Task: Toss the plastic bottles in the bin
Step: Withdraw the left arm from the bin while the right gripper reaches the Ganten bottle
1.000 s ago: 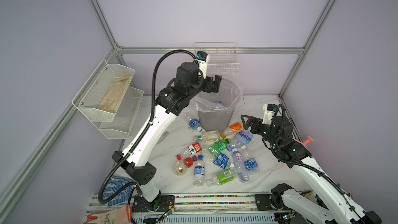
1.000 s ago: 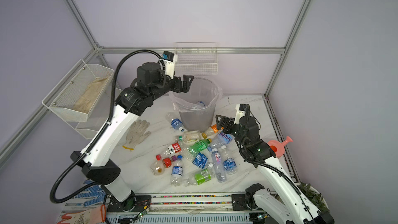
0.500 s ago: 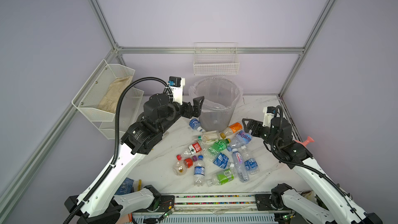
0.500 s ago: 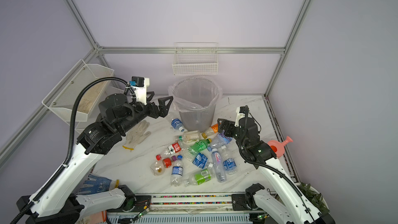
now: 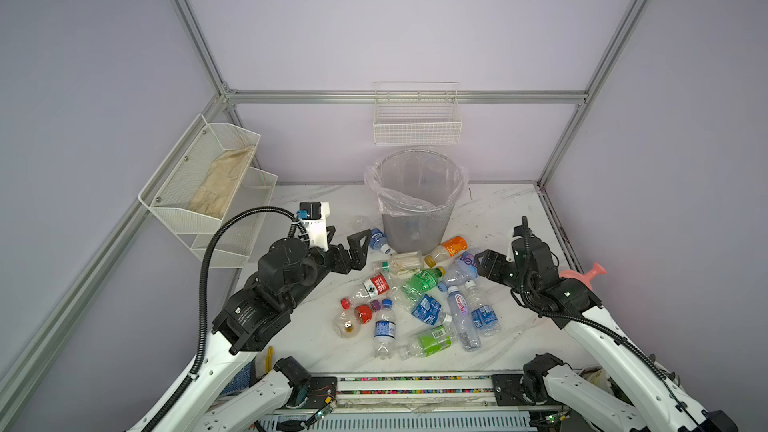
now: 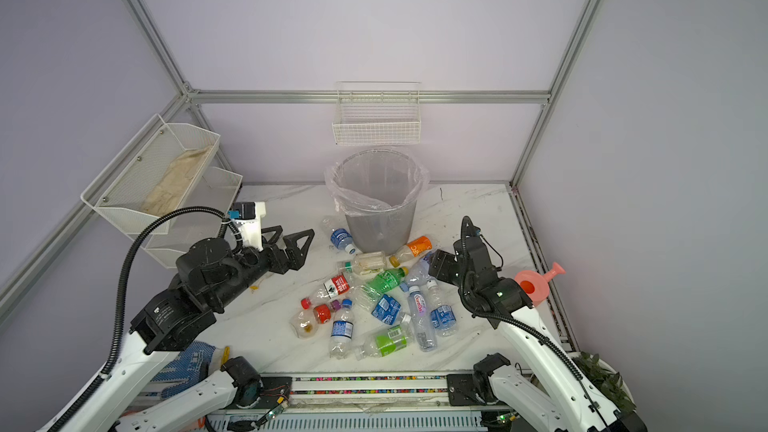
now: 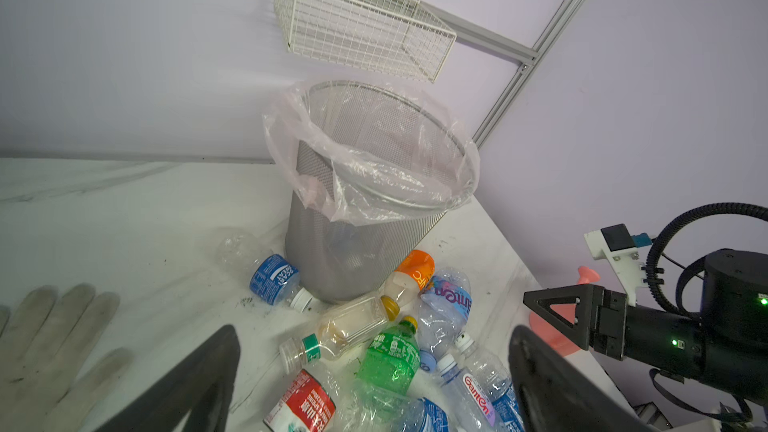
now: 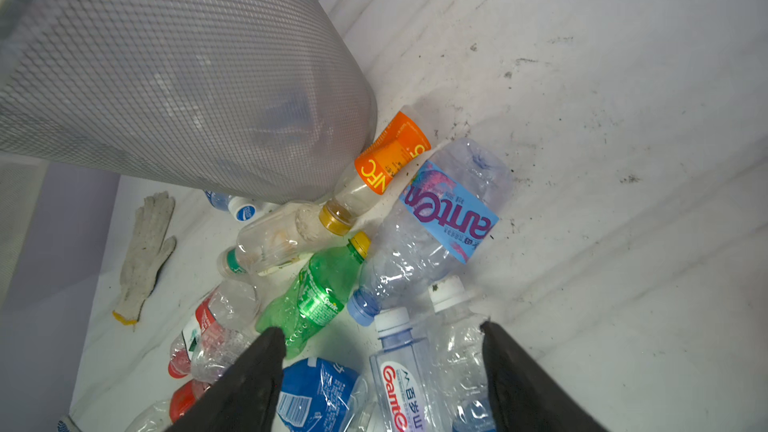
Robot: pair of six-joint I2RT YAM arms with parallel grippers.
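Many plastic bottles (image 5: 419, 280) lie just under our right pincer (image 8: 380, 330), jaws apart and empty like the left pincer (image 7: 372, 331), so we should squeeze one bottle's middle, then lift it over the bin (image 5: 415, 226) ahead.

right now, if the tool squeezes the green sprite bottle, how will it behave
The green Sprite bottle looks empty, so probably light. Its thin wall seems dented, so it would likely buckle when squeezed. Lying on its side, it may roll if pushed.
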